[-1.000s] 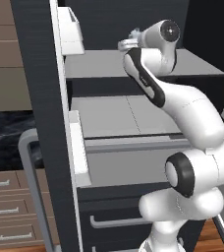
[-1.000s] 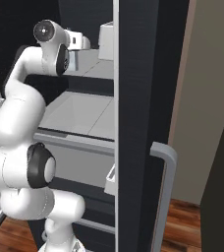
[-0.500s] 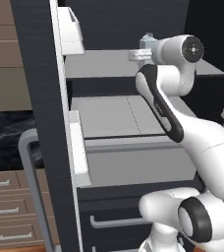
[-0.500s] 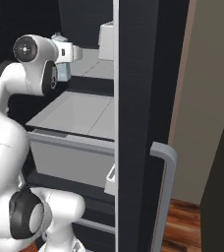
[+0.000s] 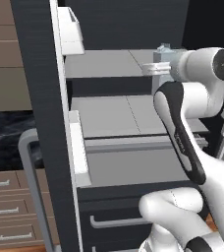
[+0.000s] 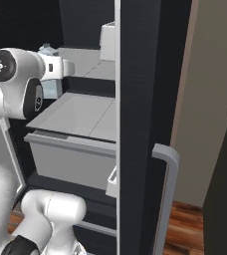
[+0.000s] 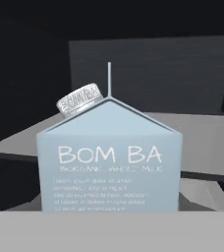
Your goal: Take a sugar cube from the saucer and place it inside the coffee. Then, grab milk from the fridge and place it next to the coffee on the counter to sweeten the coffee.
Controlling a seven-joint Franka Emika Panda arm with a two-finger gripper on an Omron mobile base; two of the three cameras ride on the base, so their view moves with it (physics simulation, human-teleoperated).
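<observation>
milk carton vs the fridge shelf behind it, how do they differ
The milk carton is pale blue with white lettering; the fridge shelf is plain grey. The milk carton is held upright with a gabled top and a ridged round cap, while the fridge shelf lies flat and wide, stretching past the carton on both sides. Both show pale against the fridge's dark interior.

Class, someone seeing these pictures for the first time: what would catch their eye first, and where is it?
The pale blue milk carton, upright in the gripper, dominates the hand view, a silver cap on its gable. From the base cameras, the white arm reaches into the open black fridge at upper-shelf height.
</observation>
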